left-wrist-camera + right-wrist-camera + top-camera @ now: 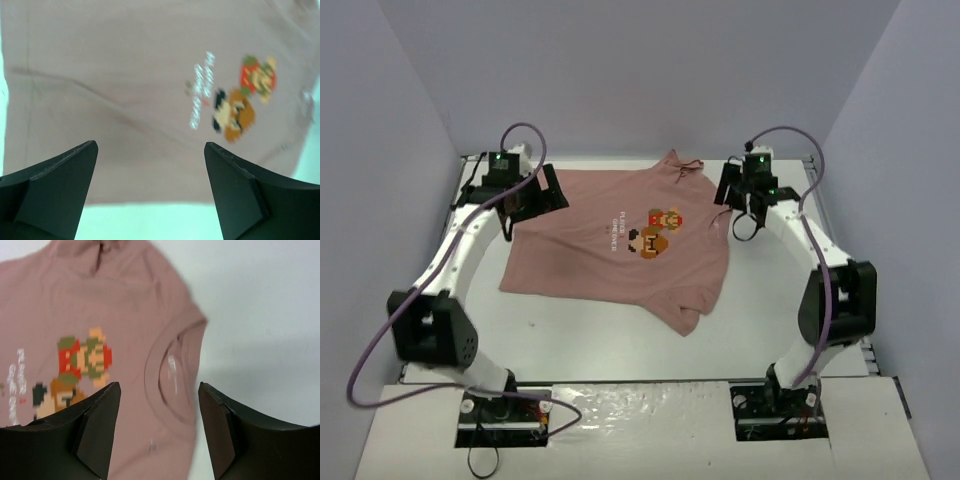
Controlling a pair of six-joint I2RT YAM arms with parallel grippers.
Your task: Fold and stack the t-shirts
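Our left hand (150,146) and right hand (160,385) hang, fingers apart, at opposite ends of the dusty-pink cotton t-shirt (620,250) spread on the white counter (770,320).

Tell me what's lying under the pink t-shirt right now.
The pink t-shirt lies spread print-up on the white table, which shows all around its edges. The surface directly beneath is covered by the cloth, so anything under it cannot be seen.

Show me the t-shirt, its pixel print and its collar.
t-shirt (570,250), top view, plain fabric left of the print.
pixel print (82,360), right wrist view, upper red figure.
collar (150,371), right wrist view, ribbed edge.
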